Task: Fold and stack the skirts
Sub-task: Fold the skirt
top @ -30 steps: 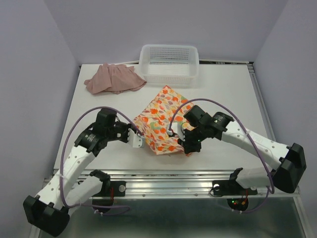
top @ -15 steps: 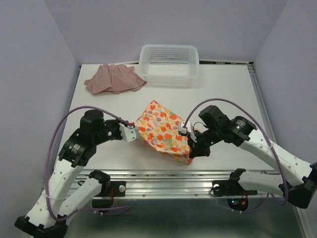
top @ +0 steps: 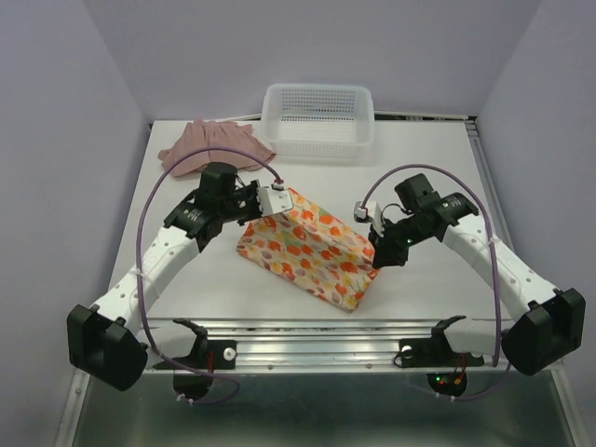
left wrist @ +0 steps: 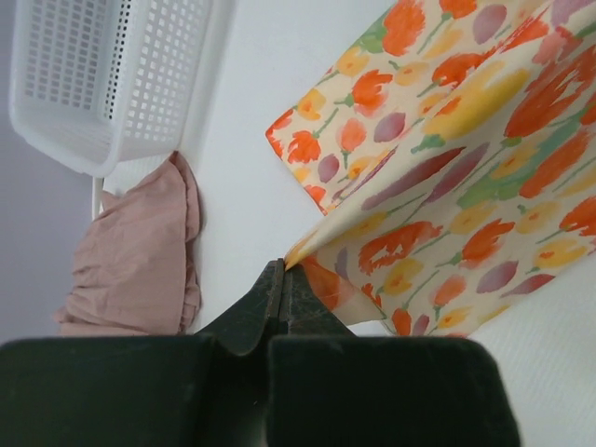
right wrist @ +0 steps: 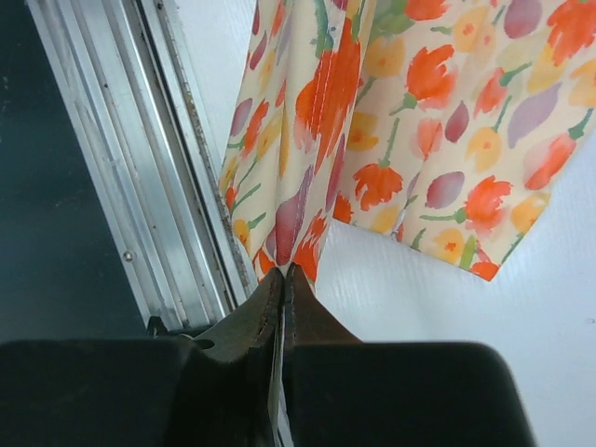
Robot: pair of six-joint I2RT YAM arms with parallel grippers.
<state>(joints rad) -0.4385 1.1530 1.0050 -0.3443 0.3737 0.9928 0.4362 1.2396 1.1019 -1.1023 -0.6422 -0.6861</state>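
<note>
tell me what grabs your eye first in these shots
The floral printed skirt at mid-table, stretched between the left gripper and right gripper, each pinching a corner. Behind it, the pink skirt lies crumpled at the far left, beside the white mesh basket.

I see a white table (top: 438,177) with a metal rail (top: 317,328) along its 6 o'clock edge. At 12 o'clock the white mesh basket (top: 317,140) sits upright by the far edge. The pink skirt (top: 209,149) lies crumpled at about 11 o'clock, just beside the basket's left corner. Near the middle the printed skirt (top: 312,253) hangs over the surface — whether its lower edge touches, I cannot tell.
</note>
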